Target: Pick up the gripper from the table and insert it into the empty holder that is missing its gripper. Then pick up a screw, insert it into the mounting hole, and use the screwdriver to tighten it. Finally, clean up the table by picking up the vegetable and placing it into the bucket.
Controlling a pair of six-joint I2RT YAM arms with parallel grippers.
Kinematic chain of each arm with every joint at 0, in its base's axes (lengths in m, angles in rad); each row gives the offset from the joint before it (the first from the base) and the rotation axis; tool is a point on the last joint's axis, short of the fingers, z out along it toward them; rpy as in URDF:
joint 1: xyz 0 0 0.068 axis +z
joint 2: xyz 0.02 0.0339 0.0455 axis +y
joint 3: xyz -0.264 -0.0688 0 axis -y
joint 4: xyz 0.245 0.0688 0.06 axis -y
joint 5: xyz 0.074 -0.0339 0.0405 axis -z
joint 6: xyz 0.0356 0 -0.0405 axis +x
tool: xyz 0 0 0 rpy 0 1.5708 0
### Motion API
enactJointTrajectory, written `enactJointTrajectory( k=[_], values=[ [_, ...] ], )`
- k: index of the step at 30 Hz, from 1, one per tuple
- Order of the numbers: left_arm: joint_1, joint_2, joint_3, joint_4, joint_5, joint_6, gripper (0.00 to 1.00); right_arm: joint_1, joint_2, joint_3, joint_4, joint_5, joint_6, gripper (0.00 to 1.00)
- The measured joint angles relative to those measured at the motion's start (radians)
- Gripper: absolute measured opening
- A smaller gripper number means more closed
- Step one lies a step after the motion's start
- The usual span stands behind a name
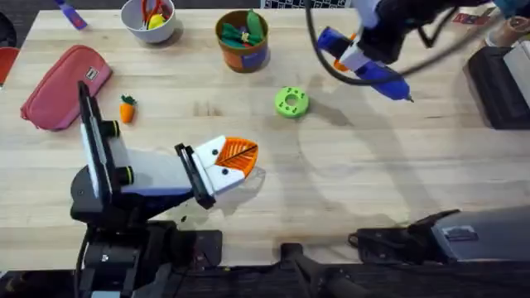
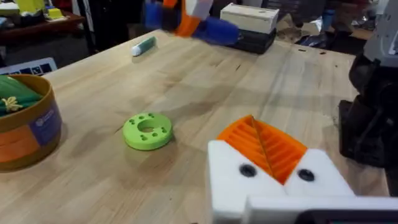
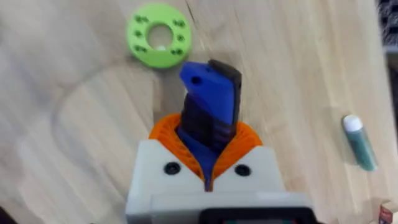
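Note:
My right gripper [image 1: 352, 54] hangs over the far right of the table, shut on the blue screwdriver [image 1: 377, 73], whose silver bit points right. The right wrist view shows the screwdriver [image 3: 211, 99] clamped between its orange pads. My left gripper [image 1: 240, 157] rests low at the table's middle left, shut. Its white holders [image 2: 230, 174] carry orange ribbed gripper pads [image 2: 264, 146] pressed together. Each holder has a dark mounting hole [image 2: 247, 170]; I cannot tell whether a screw sits in it. The vegetable [image 1: 127, 108] lies at the left. The bucket [image 1: 243, 40] stands at the back.
A green ring [image 1: 291, 102] lies near the table's centre. A pink pouch [image 1: 65, 87] sits at the far left and a white bowl [image 1: 149, 18] at the back. A teal marker [image 2: 143, 45] lies far off, and a dark box [image 1: 497, 83] stands at the right edge.

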Motion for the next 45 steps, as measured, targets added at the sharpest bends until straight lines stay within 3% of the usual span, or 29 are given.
enactJointTrajectory(
  k=[8, 13, 26, 40, 41, 45],
  values=[
    [0.0, 0.0, 0.0, 0.0, 0.0, 0.0, 0.007, -0.03, 0.274, -0.017, 0.032, 0.129, -0.039, 0.023],
    [0.0, 0.0, 0.0, 0.0, 0.0, 0.0, 0.007, -0.041, 0.365, -0.019, 0.048, 0.147, -0.043, 0.023],
    [0.0, 0.0, 0.0, 0.0, 0.0, 0.0, 0.007, -0.142, 0.416, -0.019, 0.102, 0.154, -0.055, 0.023],
    [0.0, 0.0, 0.0, 0.0, 0.0, 0.0, 0.007, -0.203, 0.454, -0.019, 0.16, 0.157, -0.204, 0.024],
    [0.0, 0.0, 0.0, 0.0, 0.0, 0.0, 0.007, -0.204, 0.454, -0.019, 0.16, 0.158, -0.204, 0.069],
    [0.0, 0.0, 0.0, 0.0, 0.0, 0.0, 0.007, -0.204, 0.45, -0.019, 0.173, 0.174, -0.208, 0.642]
  ],
)
